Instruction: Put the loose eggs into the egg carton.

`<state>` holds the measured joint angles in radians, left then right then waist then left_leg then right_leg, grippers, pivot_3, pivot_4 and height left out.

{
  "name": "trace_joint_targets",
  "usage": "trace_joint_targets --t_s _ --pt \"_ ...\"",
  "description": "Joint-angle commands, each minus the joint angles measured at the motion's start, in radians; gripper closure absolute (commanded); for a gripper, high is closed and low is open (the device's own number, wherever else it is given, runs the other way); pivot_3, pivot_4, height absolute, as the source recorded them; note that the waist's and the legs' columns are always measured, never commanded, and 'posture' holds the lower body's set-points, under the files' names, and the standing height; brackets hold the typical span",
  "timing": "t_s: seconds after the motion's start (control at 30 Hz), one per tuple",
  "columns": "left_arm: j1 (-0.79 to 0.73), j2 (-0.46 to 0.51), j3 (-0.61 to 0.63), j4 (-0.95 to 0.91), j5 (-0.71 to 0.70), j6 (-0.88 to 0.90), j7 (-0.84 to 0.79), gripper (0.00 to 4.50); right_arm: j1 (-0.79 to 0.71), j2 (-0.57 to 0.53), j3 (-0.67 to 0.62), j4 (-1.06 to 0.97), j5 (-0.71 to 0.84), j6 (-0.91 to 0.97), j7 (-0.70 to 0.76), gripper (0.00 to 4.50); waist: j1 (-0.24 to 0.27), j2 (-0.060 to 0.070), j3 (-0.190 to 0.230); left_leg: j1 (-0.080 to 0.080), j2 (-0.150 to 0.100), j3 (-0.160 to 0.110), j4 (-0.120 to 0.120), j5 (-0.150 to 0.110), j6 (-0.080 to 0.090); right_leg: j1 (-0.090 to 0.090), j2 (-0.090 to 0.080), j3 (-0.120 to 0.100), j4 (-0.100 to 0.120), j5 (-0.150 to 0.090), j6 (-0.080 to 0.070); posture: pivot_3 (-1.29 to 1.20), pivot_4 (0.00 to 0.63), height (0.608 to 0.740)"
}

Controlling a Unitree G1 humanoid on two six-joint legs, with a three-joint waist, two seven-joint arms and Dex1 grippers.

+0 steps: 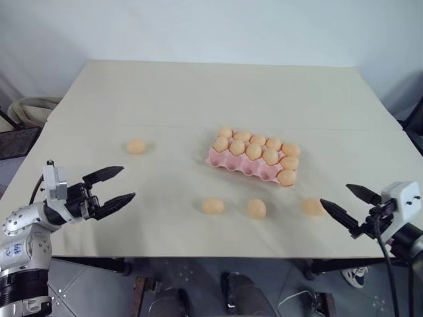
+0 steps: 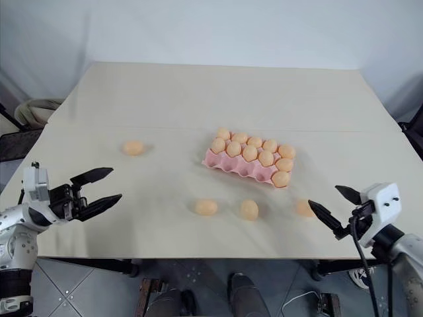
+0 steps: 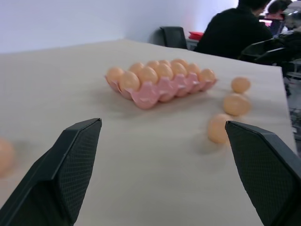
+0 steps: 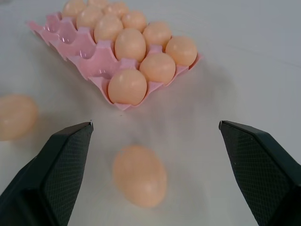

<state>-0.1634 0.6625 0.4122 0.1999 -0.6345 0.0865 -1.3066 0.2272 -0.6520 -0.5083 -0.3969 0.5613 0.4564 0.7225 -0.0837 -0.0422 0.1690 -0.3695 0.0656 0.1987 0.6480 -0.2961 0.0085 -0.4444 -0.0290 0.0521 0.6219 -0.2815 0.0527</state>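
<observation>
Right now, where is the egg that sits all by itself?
In the left eye view, the lone egg lies on the table's left side, left of the egg carton, beyond the open left pincer.

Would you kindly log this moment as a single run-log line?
left gripper: open, empty | right gripper: open, beside nearest loose egg | loose eggs on table: four | egg carton: front row partly empty

Both eye views looked forward and down from head height over the pale beige rectangular table [image 1: 198, 92], framing nearly the same scene, with the pink moulded egg carton [image 1: 228, 160] just toward 3 o'clock of centre. The left wrist view sat low near the tabletop, facing the carton [image 3: 155, 92] from its short end. The right wrist view looked steeply down, close on a tan loose egg [image 4: 139, 175] and the carton's near corner.
</observation>
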Motion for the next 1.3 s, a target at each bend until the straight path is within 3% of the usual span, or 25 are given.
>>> trace_joint_targets --t_s 0.03,0.4,0.8,0.9,1.1,1.13,1.3 --pt "0.018 -0.004 0.016 -0.031 -0.025 -0.025 -0.023 0.02 -0.008 0.014 0.029 -0.013 -0.033 -0.035 -0.025 0.00 0.001 0.000 0.000 0.000 0.000 0.000 0.000 0.000 0.000 0.000 0.000 0.000 0.000 -0.001 -0.001 0.00 0.150 0.740" --pt "0.041 0.003 0.003 -0.055 -0.027 -0.040 -0.046 0.02 -0.091 0.047 0.156 0.114 -0.128 -0.056 -0.083 0.00 0.000 0.000 0.000 0.000 0.000 0.000 0.000 0.000 0.000 0.000 0.000 0.000 0.000 -0.002 -0.004 0.00 0.150 0.740" --pt "0.003 -0.001 -0.017 -0.056 -0.017 -0.035 -0.030 0.02 -0.103 0.064 0.185 0.158 -0.179 -0.063 -0.118 0.00 -0.001 0.000 0.000 0.000 0.000 0.000 0.000 0.000 0.000 0.000 0.000 0.000 0.000 -0.002 -0.003 0.00 0.150 0.740" --pt "-0.004 -0.002 -0.022 -0.051 -0.015 -0.039 -0.025 0.00 -0.109 0.075 0.188 0.156 -0.187 -0.071 -0.121 0.62 -0.001 0.000 0.000 0.000 0.000 0.000 0.000 0.000 0.000 0.000 0.000 0.000 0.000 -0.001 -0.002 0.00 0.150 0.740" --pt "-0.010 -0.001 -0.026 -0.050 -0.015 -0.042 -0.017 0.00 -0.120 0.067 0.210 0.113 -0.177 -0.018 -0.119 2.63 -0.001 0.000 0.000 0.000 0.000 0.000 0.000 0.000 0.000 0.000 0.000 0.000 0.000 -0.001 -0.002 0.00 0.150 0.740" --pt "-0.009 -0.001 -0.026 -0.051 -0.016 -0.042 -0.015 0.00 -0.119 0.053 0.215 0.102 -0.180 0.011 -0.122 2.80 -0.001 0.000 0.000 0.000 0.000 0.000 0.000 0.000 0.000 0.000 0.000 0.000 0.000 -0.001 -0.002 0.00 0.150 0.740" --pt "-0.004 -0.002 -0.024 -0.056 -0.019 -0.042 -0.010 0.00 -0.178 0.035 0.188 0.012 -0.149 0.072 -0.142 2.80 -0.002 0.000 0.000 0.000 0.000 0.000 0.000 0.000 0.000 0.000 0.000 0.000 0.000 -0.001 -0.002 0.00 0.150 0.740"
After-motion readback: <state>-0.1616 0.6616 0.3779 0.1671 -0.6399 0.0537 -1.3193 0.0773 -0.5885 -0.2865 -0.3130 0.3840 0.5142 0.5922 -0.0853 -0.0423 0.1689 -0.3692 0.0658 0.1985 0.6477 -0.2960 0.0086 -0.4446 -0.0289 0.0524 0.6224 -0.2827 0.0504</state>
